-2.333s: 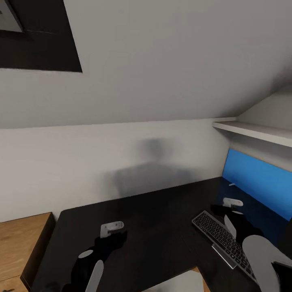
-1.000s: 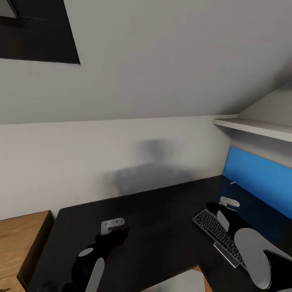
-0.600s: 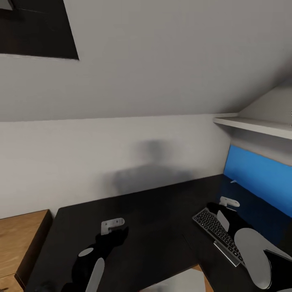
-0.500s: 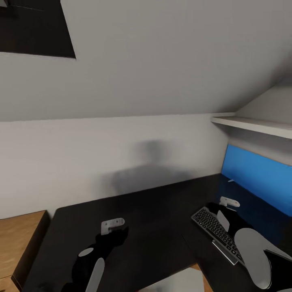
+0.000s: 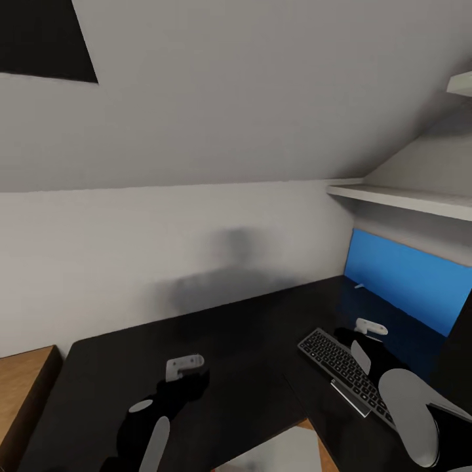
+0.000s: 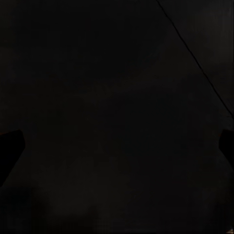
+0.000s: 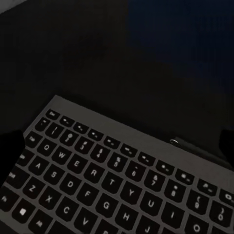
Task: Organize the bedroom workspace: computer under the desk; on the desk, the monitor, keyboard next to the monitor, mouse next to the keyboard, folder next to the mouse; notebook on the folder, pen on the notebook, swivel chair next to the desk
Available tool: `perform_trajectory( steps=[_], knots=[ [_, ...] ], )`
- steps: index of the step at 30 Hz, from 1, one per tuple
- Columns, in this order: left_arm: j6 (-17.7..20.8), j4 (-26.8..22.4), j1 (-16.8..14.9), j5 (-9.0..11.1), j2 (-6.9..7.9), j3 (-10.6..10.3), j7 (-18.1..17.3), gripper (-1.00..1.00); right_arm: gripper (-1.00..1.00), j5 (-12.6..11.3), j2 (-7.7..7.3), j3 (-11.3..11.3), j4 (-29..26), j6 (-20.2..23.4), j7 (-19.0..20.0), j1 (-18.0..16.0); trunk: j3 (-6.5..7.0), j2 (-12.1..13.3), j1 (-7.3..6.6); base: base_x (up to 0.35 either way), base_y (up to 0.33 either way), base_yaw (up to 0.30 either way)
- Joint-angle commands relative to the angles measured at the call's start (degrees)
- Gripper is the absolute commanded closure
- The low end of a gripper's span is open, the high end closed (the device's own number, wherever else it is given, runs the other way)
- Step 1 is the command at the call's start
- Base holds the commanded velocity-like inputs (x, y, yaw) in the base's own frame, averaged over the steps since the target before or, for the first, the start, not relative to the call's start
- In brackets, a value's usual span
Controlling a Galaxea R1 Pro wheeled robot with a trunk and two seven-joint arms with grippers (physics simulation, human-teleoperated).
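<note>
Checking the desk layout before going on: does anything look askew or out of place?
The keyboard lies diagonally on the desk, skewed against its edges, under the right hand. No damage or spill shows.

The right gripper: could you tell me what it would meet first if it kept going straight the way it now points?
Most likely the keyboard. The right wrist view looks along the fingers onto its keys, with the black desk beyond. In the head view the right gripper sits above the keyboard's far end; the gap is hard to judge.

keyboard near end hidden behind right arm, blue wall panel cut off
</note>
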Motion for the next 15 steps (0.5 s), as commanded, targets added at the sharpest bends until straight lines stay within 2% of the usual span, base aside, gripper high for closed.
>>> perform_trajectory(
  steps=[1, 15],
  knots=[
    [0.42, -0.11, -0.05, 0.63, 0.00, -0.05, 0.52, -1.00, -1.00, 0.32, 0.04, -0.20, -0.10, 0.35, -0.06, -0.04, -0.08, -0.05, 0.01, 0.000, 0.000, -0.007],
    [1.31, -0.31, -0.05, 0.73, 0.00, 0.17, 0.52, -1.00, -1.00, 0.24, 0.17, -0.20, -0.04, 0.35, 0.03, -0.04, -0.08, -0.05, 0.01, 0.000, 0.000, -0.001]
  ],
)
